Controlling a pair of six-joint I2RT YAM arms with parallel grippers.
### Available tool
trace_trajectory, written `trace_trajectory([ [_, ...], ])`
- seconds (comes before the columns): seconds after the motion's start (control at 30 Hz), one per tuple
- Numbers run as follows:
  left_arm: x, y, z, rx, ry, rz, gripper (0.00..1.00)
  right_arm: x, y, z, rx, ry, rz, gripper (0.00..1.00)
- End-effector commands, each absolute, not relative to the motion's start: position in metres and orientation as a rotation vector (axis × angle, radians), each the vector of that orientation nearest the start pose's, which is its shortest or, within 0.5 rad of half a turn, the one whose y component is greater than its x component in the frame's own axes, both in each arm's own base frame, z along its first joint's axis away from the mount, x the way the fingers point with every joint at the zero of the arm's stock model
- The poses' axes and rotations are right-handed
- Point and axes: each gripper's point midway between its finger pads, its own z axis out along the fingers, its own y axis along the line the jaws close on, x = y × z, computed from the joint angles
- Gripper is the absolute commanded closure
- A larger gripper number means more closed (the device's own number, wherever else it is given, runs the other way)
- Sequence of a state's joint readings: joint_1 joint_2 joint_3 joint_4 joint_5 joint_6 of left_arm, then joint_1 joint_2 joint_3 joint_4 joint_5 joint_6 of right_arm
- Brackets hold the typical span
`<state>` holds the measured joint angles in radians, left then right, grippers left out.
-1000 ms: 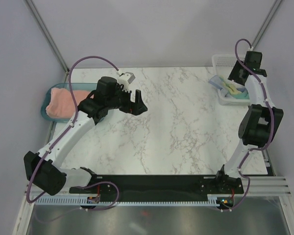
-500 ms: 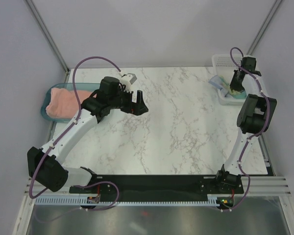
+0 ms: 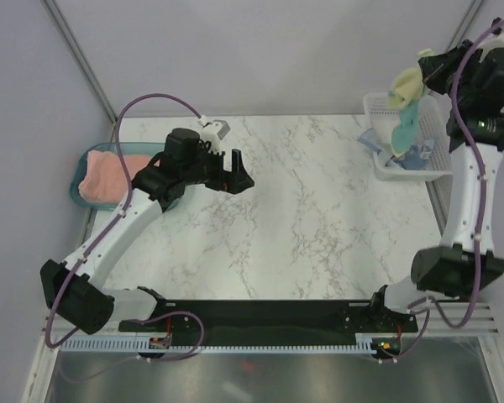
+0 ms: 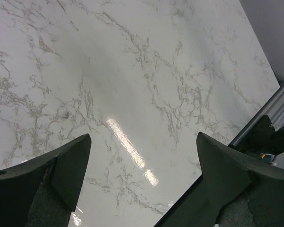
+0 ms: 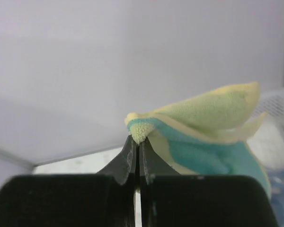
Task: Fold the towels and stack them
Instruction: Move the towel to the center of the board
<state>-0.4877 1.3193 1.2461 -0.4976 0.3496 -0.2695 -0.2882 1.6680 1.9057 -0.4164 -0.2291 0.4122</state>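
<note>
Yellow-and-teal terry towel (image 3: 406, 107) is hanging in soft, fuzzy folds at the upper right of the top view. One corner is being pinched by the right gripper (image 5: 136, 140), whose jaws are pressing together on it above the white mesh plastic basket (image 3: 376, 102). A crumpled light blue towel (image 3: 413, 155) is lying inside that basket. A salmon-pink towel (image 3: 111, 175) is sitting bunched in the translucent teal tray (image 3: 76, 186) at the left edge. Near the tray, the left gripper (image 4: 143, 138) is hovering with jaws wide apart over the glossy white marble worktop (image 3: 319, 218).

A lab robot cell: grey partition walls (image 3: 260, 50), marble tabletop (image 3: 319, 218), aluminium rail (image 3: 479, 315).
</note>
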Motion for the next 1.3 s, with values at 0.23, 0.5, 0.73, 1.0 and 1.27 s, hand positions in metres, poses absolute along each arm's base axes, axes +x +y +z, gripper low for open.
trace_trajectory([
  [0.23, 0.272, -0.224, 0.305, 0.341, 2.05, -0.864, 0.0, 0.363, 0.108, 0.45, 0.055, 1.607, 1.006, 1.0],
  [0.5, 0.265, -0.202, 0.235, 0.174, 2.236, -0.755, 0.01, 0.327, 0.133, 0.221, 0.232, 2.062, 1.04, 0.92],
  [0.73, 0.259, -0.212, 0.186, 0.159, 2.407, -0.794, 0.05, 0.309, 0.147, 0.131, 0.288, 2.331, 0.939, 0.64],
  [1.0, 0.262, -0.242, 0.163, 0.165, 2.449, -0.869, 0.06, 0.354, 0.081, 0.134, 0.373, 2.351, 0.379, 0.5],
  [1.27, 0.258, -0.291, 0.135, 0.169, 2.488, -1.052, 0.1, 0.37, 0.057, 0.067, 0.467, 2.442, 0.157, 0.52],
])
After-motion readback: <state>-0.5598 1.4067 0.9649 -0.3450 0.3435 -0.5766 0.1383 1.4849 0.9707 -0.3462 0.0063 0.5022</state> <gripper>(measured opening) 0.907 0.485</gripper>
